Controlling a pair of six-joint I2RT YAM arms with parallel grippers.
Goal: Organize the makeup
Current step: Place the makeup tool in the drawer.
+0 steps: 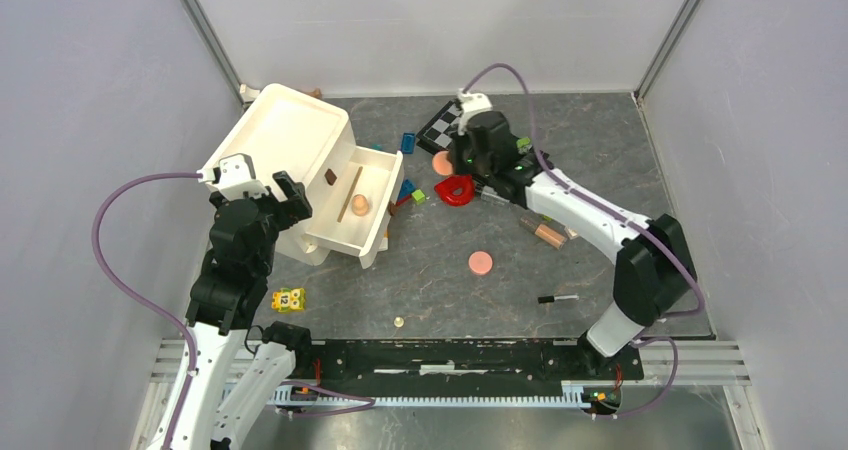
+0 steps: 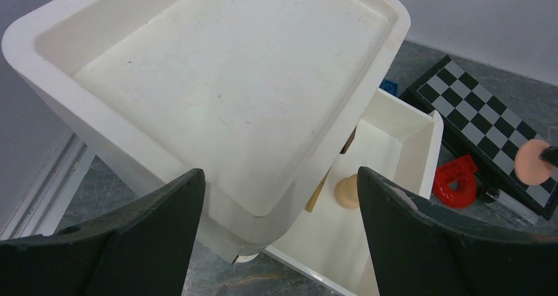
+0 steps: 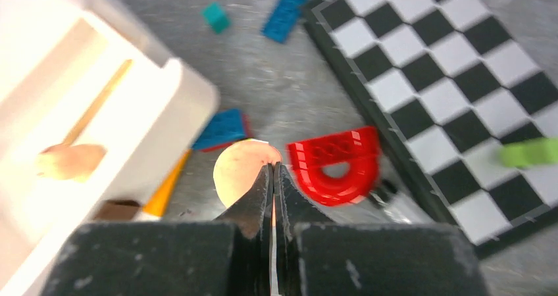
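My right gripper (image 3: pixel 272 169) is shut on the rim of a round pink disc (image 3: pixel 238 172), held above the floor beside a red toy arch (image 3: pixel 335 164); from above the disc (image 1: pixel 442 162) sits by the gripper (image 1: pixel 455 166). My left gripper (image 2: pixel 279 177) stands open over the corner of the white drawer unit (image 2: pixel 224 79), holding nothing. The unit's open drawer (image 1: pixel 382 232) holds a peach round piece (image 1: pixel 360 204) and a thin wooden stick (image 1: pixel 350 194). On the floor lie a second pink disc (image 1: pixel 481 263), a thin black pencil (image 1: pixel 557 298) and a coppery tube (image 1: pixel 545 232).
A black-and-white checkerboard (image 1: pixel 440 125) lies at the back behind the right arm. Blue, green and red toy bricks (image 1: pixel 408 190) are scattered between drawer and red arch (image 1: pixel 456 190). A yellow brick (image 1: pixel 289 300) sits near the left arm's base, and a small round bit (image 1: pixel 399 322) by the front rail.
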